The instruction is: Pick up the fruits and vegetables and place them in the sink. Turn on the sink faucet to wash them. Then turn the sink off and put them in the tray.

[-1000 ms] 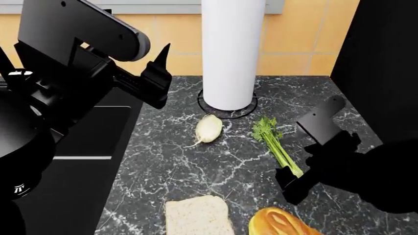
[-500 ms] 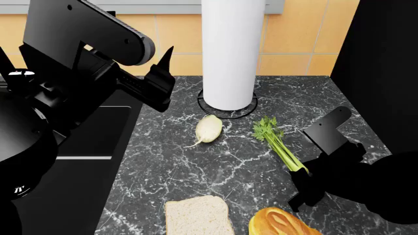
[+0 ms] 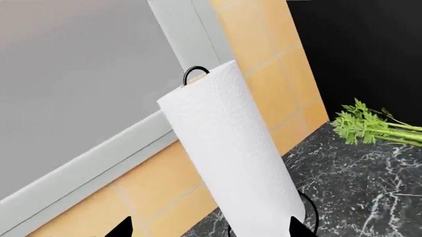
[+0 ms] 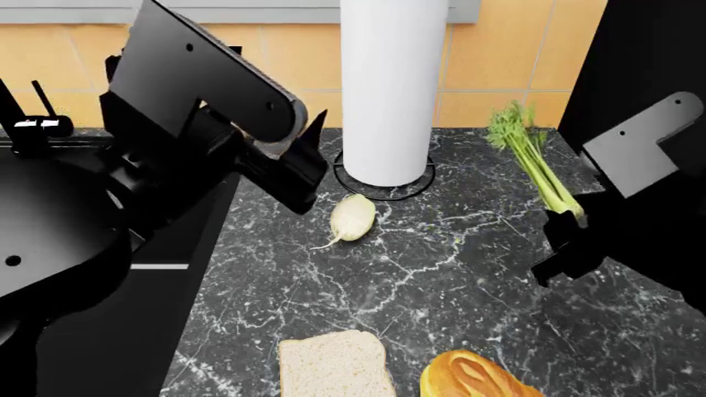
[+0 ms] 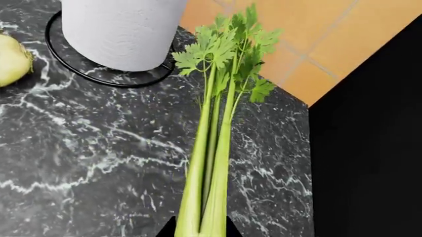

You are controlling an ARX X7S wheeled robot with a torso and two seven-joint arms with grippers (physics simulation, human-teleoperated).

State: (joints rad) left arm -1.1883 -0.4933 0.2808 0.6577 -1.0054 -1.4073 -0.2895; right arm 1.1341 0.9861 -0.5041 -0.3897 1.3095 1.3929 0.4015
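Note:
The celery stalk hangs above the counter at the right, leafy top up, with my right gripper shut on its lower end. In the right wrist view the celery stalk runs out from between the shut fingers of the right gripper. The pale bulb lies on the marble counter by the paper towel stand; the bulb also shows in the right wrist view. My left gripper hovers open just left of the bulb, over the edge of the black sink. The left gripper holds nothing. The faucet's thin lever shows at far left. The tray is out of view.
A white paper towel roll on a wire stand rises behind the bulb. A bread slice and a golden pastry lie at the counter's front. A tall black cabinet walls the right side. An orange tiled wall backs the counter.
My right gripper has lifted the celery off the counter, up and toward the back right. My left arm has shifted right, closer to the bulb.

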